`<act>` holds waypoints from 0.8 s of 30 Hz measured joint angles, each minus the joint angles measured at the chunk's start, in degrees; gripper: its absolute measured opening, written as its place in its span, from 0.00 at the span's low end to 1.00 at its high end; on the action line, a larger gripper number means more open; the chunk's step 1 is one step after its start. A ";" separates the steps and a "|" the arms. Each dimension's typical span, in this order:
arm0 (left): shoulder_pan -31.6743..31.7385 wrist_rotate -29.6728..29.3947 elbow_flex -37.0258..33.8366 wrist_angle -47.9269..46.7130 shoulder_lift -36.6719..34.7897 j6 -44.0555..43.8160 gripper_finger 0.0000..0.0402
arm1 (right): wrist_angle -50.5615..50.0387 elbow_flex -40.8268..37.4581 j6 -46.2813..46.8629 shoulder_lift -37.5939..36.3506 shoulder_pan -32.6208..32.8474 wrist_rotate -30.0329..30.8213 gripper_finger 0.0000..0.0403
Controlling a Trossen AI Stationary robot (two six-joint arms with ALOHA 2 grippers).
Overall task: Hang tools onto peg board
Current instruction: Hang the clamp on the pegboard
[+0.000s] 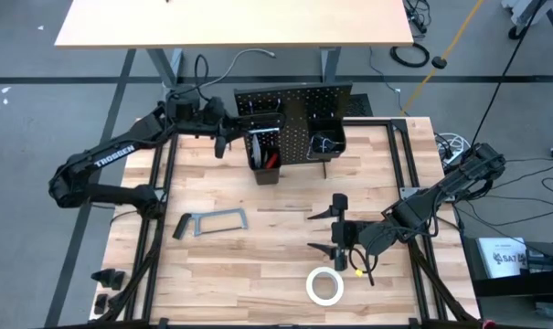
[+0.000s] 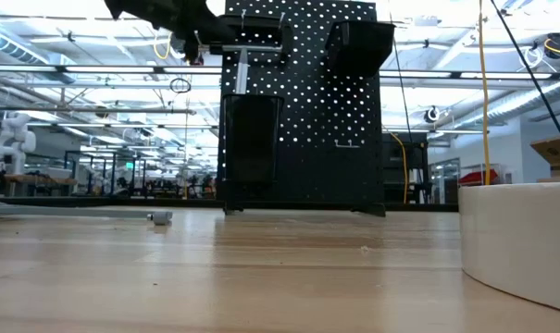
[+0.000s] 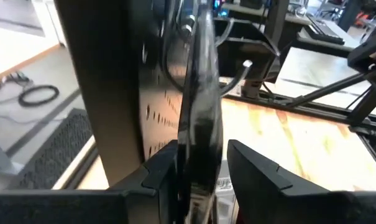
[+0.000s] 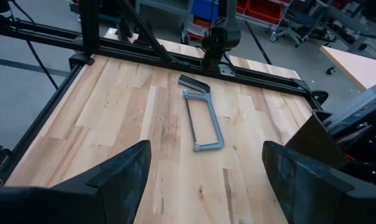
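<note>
At the peg board (image 1: 299, 110) edge, left gripper (image 1: 219, 137) jaws part-open; right gripper (image 1: 342, 239) jaws wide.

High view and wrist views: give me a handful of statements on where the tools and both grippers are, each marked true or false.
1. The grey hacksaw lies flat on the table. True.
2. The white tape roll hangs on the peg board. False: it lies on the table near the front edge.
3. The right gripper is open, holding nothing. True.
4. The left gripper is down at the hacksaw. False: it is up at the peg board's left edge.
5. The right wrist view shows the hacksaw between the fingers' tips. True.
</note>
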 joint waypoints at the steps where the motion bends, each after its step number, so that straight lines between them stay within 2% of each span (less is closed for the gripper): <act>1: 0.00 -0.04 0.00 -0.02 -0.55 0.24 0.34 | -0.01 0.00 0.00 0.00 0.00 0.00 0.75; 10: 0.02 -3.16 -0.01 -3.23 -4.83 0.19 0.34 | 0.02 0.00 0.00 0.00 0.00 0.02 0.75; 20: -0.02 -3.75 -0.02 -4.37 -4.57 0.08 0.34 | 0.15 0.00 0.21 0.00 -0.01 0.30 0.75; 24: -0.02 -6.12 -0.02 -3.39 -4.57 0.16 0.26 | 0.17 0.00 0.17 0.00 -0.02 0.33 0.75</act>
